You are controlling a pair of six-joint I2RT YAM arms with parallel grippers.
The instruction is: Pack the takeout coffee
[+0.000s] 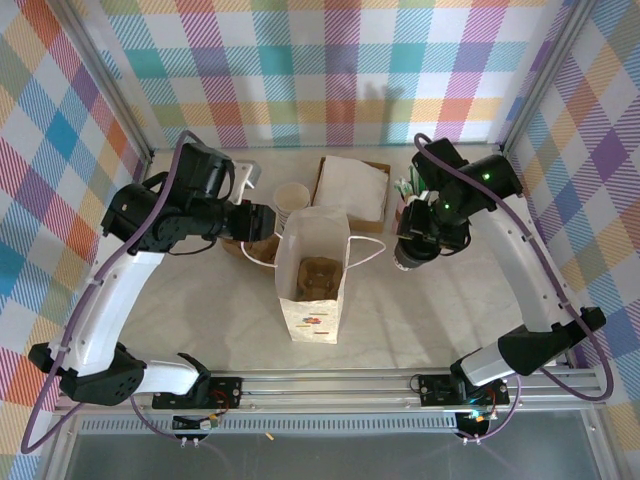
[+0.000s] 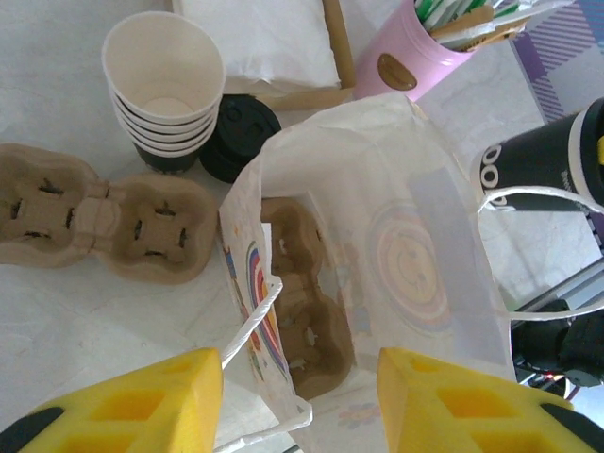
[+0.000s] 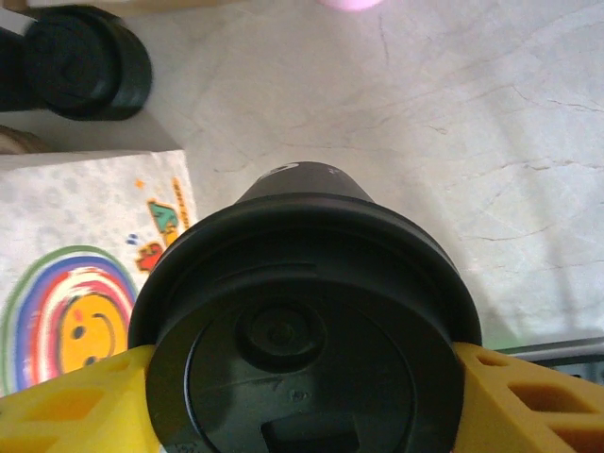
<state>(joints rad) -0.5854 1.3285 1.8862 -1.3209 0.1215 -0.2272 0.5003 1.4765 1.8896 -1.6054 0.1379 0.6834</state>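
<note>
The takeout coffee [image 3: 302,330], a dark cup with a round black lid, hangs above the table with my right gripper [image 3: 302,401] shut on it, yellow fingers [image 3: 75,406] pressed against both sides of the lid. From above, the cup [image 1: 410,258] is just right of the white paper bag [image 1: 313,290], clear of its mouth. The bag [image 2: 406,245] stands upright and open, with a brown cup carrier [image 2: 311,311] at its bottom. My left gripper [image 2: 300,396] is open above and just left of the bag, without touching it. The coffee [image 2: 547,156] shows beyond the bag.
A stack of lidless cups [image 2: 165,90] and black lids [image 2: 241,137] stand behind the bag. A second cardboard carrier [image 2: 104,222] lies to their left. A napkin box [image 1: 352,187] and a pink cup of sticks [image 2: 425,47] sit at the back.
</note>
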